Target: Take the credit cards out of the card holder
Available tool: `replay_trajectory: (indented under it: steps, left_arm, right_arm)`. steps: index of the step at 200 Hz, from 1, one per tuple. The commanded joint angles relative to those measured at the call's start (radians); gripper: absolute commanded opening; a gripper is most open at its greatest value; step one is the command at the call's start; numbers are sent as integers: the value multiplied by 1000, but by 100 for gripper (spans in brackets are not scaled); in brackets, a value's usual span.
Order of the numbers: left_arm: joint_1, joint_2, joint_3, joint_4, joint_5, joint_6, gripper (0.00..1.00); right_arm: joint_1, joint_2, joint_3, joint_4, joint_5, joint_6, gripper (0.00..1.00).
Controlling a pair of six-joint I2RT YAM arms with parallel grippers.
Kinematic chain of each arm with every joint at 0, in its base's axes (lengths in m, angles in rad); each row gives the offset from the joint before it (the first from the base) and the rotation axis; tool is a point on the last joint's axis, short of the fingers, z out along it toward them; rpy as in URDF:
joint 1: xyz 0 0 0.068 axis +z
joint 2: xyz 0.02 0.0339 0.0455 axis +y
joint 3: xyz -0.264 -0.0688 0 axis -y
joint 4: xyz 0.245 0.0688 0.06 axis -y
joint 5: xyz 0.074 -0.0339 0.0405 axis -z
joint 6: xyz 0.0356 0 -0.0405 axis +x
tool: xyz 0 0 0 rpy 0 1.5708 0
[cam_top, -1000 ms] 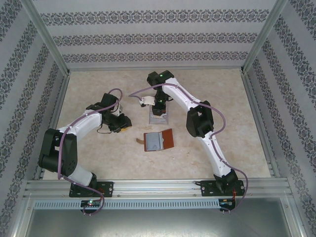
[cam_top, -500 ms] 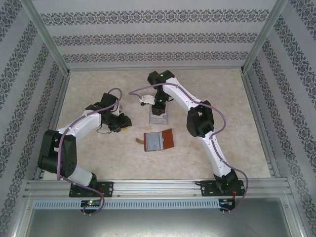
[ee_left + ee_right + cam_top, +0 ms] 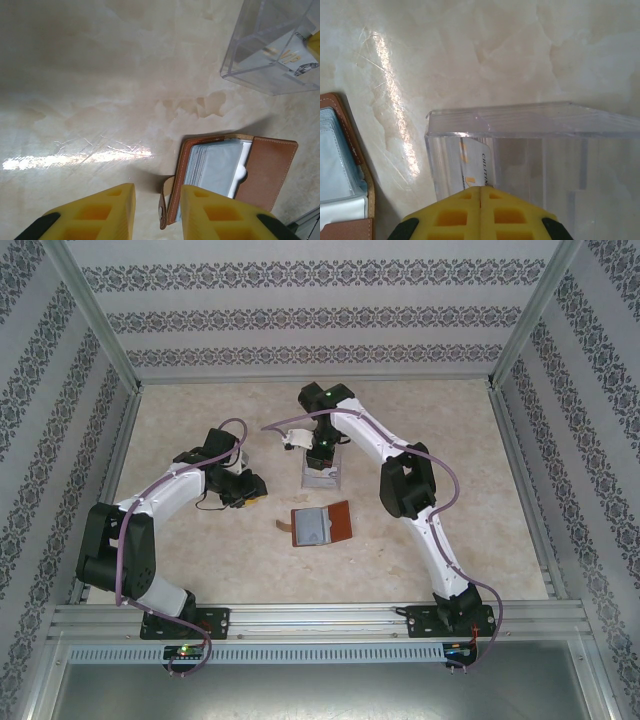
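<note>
The wallet (image 3: 322, 525) lies open mid-table, with pale cards (image 3: 220, 167) apparently in its pockets. Unpinned, it could slide or fold when one is pulled, since the left gripper (image 3: 157, 192) hovers by its strap, fingers narrowly apart and empty. The right gripper (image 3: 480, 192), fingers pressed together, could knock the clear tray (image 3: 520, 150).

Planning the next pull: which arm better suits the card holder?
Left: the left end effector, open, hovers beside the open card holder; the right end effector is shut on a credit card at the clear tray.
</note>
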Motion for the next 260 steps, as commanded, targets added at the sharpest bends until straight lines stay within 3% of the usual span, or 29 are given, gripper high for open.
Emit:
replay_trajectory:
  steps: [1, 73, 185, 260]
  left_arm:
    - [10, -24, 4, -13, 11, -3, 29]
    - [9, -24, 2, -12, 9, -5, 29]
    - [10, -24, 0, -18, 7, -3, 29]
    - [4, -26, 14, -19, 21, -4, 29]
  right_arm:
    - [-13, -67, -7, -17, -35, 0, 0]
    - [-20, -48, -22, -1, 73, 6, 0]
    - [-7, 6, -60, 0, 48, -2, 0]
    - [-8, -57, -80, 40, 43, 11, 0]
